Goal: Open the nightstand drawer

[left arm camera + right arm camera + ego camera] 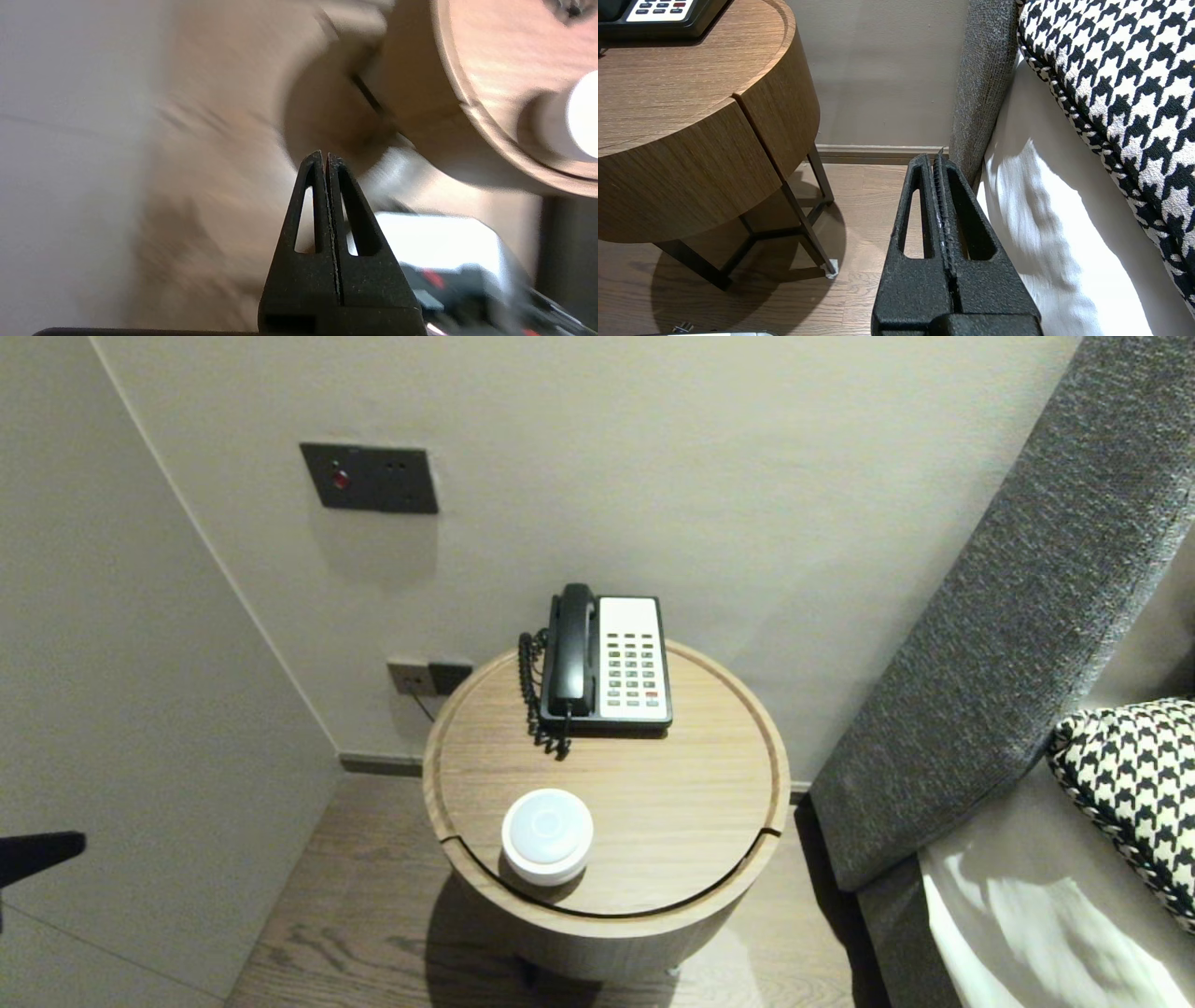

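White round puck-shaped device [547, 831]: flat on near-left part of round wooden side table [691, 803], face up; round, so no long axis. Black-and-white desk telephone [611, 658] behind it, apart, long axis toward wall, handset [571, 649] on left. Left gripper [325, 158]: off table's left side, jaws pressed together, empty; table rim between it and device. Right gripper [937, 158]: parked in front of table and bed, pointing toward gap between table and grey fabric headboard [980, 84], jaws closed, empty.

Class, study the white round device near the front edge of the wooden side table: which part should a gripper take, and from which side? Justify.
Take the white round device by its curved side wall, fingers on opposite sides, coming straight down from above. It sits flat, low and round, with a smooth top offering no handle. The left gripper, nearest and shut, would likely need opening first.
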### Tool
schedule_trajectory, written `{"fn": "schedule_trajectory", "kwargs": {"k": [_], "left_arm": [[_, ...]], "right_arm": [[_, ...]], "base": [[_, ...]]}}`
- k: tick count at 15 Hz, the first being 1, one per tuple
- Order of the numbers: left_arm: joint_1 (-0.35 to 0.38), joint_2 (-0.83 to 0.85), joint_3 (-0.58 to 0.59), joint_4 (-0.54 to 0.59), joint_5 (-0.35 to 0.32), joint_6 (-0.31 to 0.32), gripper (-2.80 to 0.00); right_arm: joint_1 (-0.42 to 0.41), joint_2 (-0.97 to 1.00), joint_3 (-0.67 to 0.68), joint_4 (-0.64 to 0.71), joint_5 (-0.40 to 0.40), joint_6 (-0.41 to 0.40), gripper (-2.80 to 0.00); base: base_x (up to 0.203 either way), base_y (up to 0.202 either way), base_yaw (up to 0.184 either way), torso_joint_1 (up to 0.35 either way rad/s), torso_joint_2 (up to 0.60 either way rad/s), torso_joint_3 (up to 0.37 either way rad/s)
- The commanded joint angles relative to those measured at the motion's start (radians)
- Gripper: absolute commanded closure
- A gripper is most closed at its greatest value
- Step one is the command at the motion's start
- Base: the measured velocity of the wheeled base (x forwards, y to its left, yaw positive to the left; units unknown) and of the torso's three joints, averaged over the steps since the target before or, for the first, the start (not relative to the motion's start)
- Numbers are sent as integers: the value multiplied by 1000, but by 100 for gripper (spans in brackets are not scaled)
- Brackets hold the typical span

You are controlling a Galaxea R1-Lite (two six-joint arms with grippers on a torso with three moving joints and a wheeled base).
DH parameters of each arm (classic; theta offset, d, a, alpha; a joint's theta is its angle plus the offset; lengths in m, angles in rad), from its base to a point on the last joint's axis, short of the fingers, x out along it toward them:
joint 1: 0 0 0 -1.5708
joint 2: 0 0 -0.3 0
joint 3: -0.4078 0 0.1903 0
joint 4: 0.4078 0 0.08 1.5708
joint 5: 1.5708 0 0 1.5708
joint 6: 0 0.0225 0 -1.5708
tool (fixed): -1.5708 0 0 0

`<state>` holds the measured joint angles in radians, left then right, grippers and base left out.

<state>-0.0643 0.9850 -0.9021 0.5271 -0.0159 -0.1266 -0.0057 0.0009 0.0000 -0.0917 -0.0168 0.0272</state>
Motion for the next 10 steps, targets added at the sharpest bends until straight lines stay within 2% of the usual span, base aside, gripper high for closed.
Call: {"fn": "schedule_trajectory", "kwargs": {"k": [1, 4, 6, 7, 10], "left_arm": [[-129, 193, -85, 50, -14, -136, 0], [-204, 314, -138, 73, -46, -242, 0], [-224, 370, -150, 42, -160, -351, 0], [-228, 393, -144, 16, -210, -372, 0], [-270, 456, -109, -78, -233, -403, 0]], "right_arm": [[0, -1, 40, -1, 0, 0, 0], [0, 0, 40, -1, 0, 0, 0], [0, 1, 40, 0, 0, 0, 0], [0, -1, 40, 0, 0, 0, 0], [0, 1, 40, 0, 0, 0, 0]], "base": [[0, 0, 0, 0, 0, 0], [0, 0, 0, 0, 0, 0], [0, 0, 0, 0, 0, 0], [0, 0, 0, 0, 0, 0], [0, 0, 0, 0, 0, 0]]}}
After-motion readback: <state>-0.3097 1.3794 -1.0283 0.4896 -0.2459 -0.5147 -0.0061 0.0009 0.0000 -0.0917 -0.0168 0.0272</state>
